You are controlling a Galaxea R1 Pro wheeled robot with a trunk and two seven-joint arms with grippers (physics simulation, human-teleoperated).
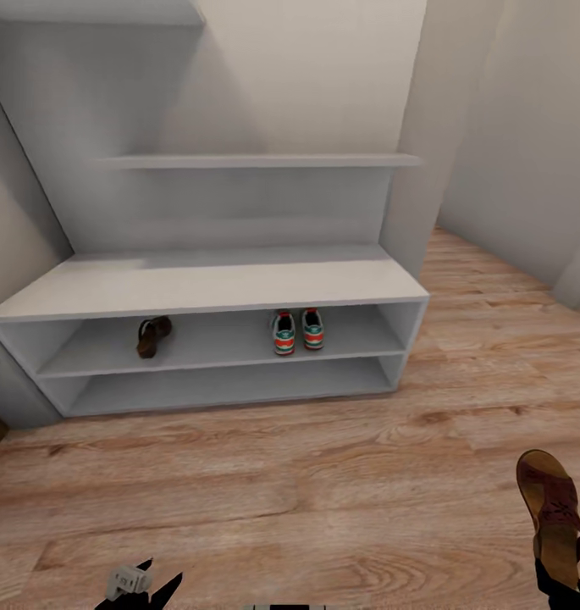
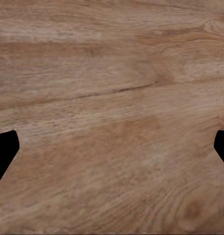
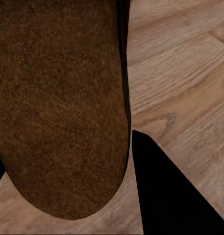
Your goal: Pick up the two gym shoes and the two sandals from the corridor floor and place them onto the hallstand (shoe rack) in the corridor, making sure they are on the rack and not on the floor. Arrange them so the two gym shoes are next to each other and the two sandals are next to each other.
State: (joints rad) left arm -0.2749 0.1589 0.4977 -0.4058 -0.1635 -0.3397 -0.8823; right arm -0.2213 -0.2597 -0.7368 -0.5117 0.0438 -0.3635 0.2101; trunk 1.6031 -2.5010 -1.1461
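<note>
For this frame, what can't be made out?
- Right gripper: head view's corner cuts it off; the held sandal covers its fingers.
- Sandal on the rack: too small and shadowed to tell strap detail.
- Left gripper: cut by the head view's bottom edge.

Pale off-white walls (image 1: 323,76) meet at a corner, evenly lit, casting soft grey shadows.

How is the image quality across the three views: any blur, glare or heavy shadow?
Head view: even, flat light, no glare; soft shade under the pale grey shoe rack's bench top, straight edges stay straight. Left wrist view: wood-grain plank floor slightly soft, fingertips pure black. Right wrist view: brown sandal's sole very close, grainy, right claw silhouetted.
</note>
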